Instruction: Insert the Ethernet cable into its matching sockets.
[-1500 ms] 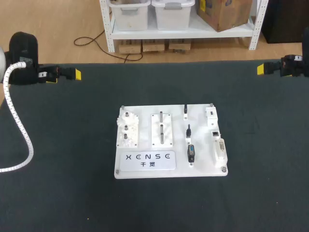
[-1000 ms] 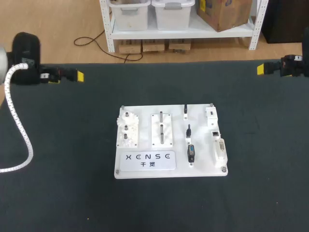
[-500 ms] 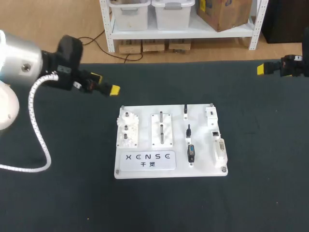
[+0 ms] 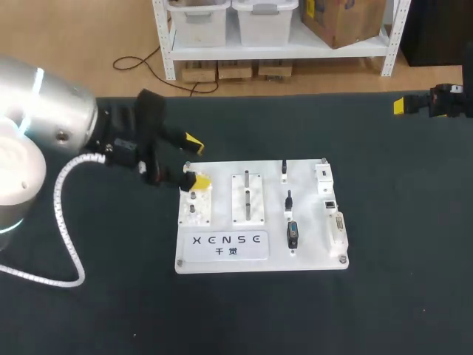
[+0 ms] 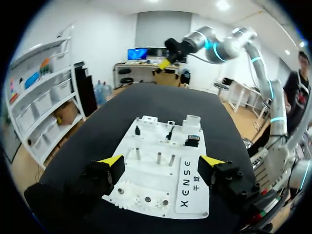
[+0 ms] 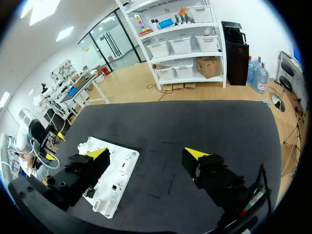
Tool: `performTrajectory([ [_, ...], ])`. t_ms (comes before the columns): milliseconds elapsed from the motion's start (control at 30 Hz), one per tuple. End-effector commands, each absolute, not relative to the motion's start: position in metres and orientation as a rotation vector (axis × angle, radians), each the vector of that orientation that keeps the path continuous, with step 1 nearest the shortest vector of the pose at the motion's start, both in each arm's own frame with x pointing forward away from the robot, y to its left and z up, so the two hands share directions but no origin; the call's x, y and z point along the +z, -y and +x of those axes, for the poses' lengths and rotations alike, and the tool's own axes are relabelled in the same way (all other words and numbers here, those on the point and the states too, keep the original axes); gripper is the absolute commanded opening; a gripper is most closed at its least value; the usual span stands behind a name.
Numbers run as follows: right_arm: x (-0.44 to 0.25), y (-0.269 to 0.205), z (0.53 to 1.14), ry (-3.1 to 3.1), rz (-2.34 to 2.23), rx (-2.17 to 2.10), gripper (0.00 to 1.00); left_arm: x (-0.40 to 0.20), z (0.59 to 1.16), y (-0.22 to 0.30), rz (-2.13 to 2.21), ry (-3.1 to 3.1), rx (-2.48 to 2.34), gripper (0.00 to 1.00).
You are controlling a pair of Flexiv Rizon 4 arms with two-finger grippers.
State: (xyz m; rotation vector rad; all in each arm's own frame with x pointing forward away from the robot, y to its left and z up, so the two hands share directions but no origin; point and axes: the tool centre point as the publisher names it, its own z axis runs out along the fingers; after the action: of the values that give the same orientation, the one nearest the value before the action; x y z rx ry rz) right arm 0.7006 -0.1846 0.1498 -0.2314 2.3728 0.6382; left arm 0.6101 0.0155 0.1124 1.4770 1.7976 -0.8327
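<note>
A white practice board [image 4: 222, 260] lies mid-table. A column of black plugs [image 4: 289, 200] stands on it, and a row of white socket blocks [image 4: 329, 202] lines its right edge. I cannot tell which plug is the Ethernet one. My left gripper [image 4: 196, 159] hovers open over the board's left edge with nothing between its fingers. In the left wrist view this gripper [image 5: 162, 162] frames the board [image 5: 151, 139], with the plugs [image 5: 169, 132] ahead. My right gripper [image 4: 400, 106] stays open at the table's far right edge. In the right wrist view it [image 6: 146, 153] looks across bare cloth at the board [image 6: 122, 158].
On the board's left part are a white gear block [image 4: 194, 211] and a plate with three upright pegs [image 4: 247, 198]. A label plate [image 4: 229, 245] fills the front left. Black cloth covers the table all round the board.
My left arm has swung in from the table's far left corner to above the board's left edge. The right arm has not moved.
</note>
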Motion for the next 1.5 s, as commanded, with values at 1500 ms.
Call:
performTrajectory([
  [1500,0.150,0.179,0.701,-2.374,-0.211,0.640,1.00,0.065,0.595,0.023,1.562,-1.583,-0.942,1.00],
])
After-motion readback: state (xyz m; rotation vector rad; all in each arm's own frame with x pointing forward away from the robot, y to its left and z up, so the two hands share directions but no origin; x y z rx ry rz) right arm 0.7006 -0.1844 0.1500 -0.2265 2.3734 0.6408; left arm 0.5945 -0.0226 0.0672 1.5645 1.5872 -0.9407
